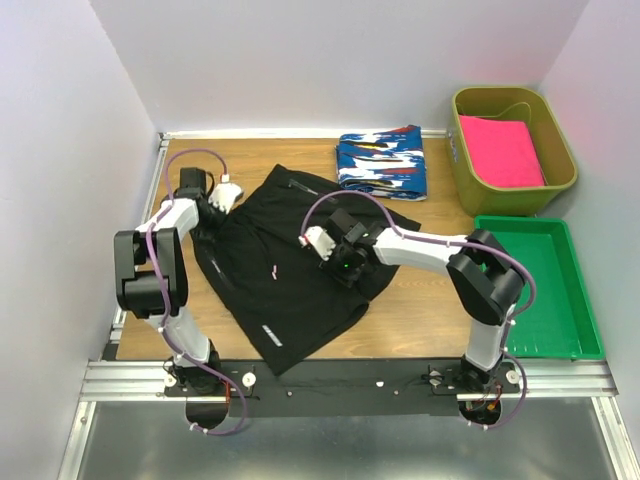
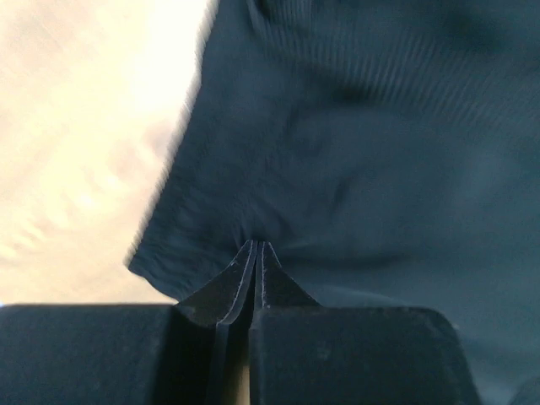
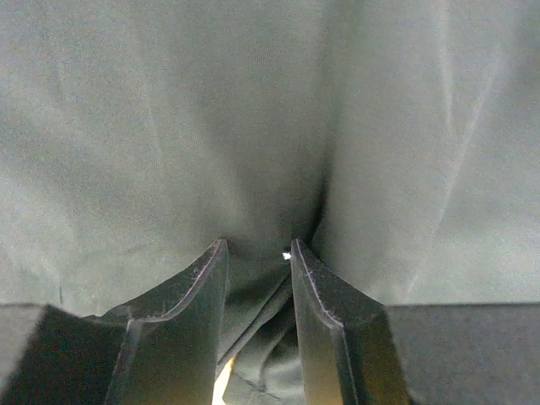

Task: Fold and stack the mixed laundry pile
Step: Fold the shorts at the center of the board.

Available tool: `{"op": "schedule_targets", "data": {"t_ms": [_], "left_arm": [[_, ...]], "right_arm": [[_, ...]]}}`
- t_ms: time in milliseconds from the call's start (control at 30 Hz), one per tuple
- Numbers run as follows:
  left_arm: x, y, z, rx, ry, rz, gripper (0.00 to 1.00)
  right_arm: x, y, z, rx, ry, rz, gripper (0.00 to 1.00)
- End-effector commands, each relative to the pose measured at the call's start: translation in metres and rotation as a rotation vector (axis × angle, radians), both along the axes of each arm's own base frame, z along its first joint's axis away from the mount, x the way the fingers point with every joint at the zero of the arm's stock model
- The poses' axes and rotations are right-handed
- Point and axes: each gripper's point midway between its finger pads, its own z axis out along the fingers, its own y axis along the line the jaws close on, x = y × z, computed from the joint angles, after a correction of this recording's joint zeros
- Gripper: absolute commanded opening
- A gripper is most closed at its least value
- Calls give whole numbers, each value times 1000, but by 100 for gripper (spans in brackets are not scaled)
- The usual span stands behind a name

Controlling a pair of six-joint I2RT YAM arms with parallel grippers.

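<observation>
The plain black garment (image 1: 265, 285) lies spread across the middle of the wooden table. The blue cloth with white, red and black blotches (image 1: 382, 162) lies folded at the back, apart from it. My left gripper (image 1: 228, 195) is at the garment's far left corner; in the left wrist view it (image 2: 256, 245) is shut on the dark fabric's edge (image 2: 363, 126). My right gripper (image 1: 312, 240) is over the garment's middle; in the right wrist view it (image 3: 257, 249) is part open around a bunched fold of the fabric (image 3: 169, 126), with creases running up from the fingertips.
An olive bin (image 1: 510, 198) at the back right holds a bright pink folded cloth (image 1: 500, 150). A green tray (image 1: 545, 290) lies along the right edge. White walls close in the left, back and right sides.
</observation>
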Motion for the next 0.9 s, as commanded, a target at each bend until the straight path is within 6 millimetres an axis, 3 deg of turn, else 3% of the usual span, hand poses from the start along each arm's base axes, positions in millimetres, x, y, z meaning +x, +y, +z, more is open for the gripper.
{"op": "schedule_targets", "data": {"t_ms": [0,67,100,167,267,300,400,433,533,567,600,633,700,733,867], "left_arm": [[-62,16,-9,101,114,0,5],[-103,5,-21,67,202,-33,1],[-113,-3,-14,56,194,-66,0],[-148,-20,-18,26,270,-153,0],[-162,-49,5,-45,256,-308,0],[-159,-55,16,-65,225,-341,2],[-122,-69,56,-117,96,-378,6],[-99,-73,77,-122,17,-375,6],[-43,-87,105,-179,-123,-322,9],[-31,-97,107,-192,-137,-330,9],[-13,-103,97,-196,-131,-330,9],[3,-109,106,-212,-158,-311,9],[23,-127,92,-239,-146,-324,9],[33,-133,96,-249,-163,-313,9],[58,-143,66,-227,-128,-287,8]], "right_arm": [[0,-100,-35,-266,44,-28,43],[5,-120,-25,-278,24,14,43],[2,-130,-25,-291,26,37,43],[7,-145,-13,-335,-15,114,43],[7,-148,10,-322,-34,185,45],[4,-141,17,-278,-19,203,45],[8,-124,48,-189,-41,195,47],[12,-119,55,-171,-60,185,48],[30,-108,72,-118,-120,100,50],[32,-104,73,-102,-117,61,51],[34,-102,74,-92,-118,42,51],[35,-100,71,-90,-109,22,51],[37,-95,72,-70,-90,-32,51],[34,-92,70,-54,-66,-36,51],[22,-83,64,-7,24,-112,52]]}}
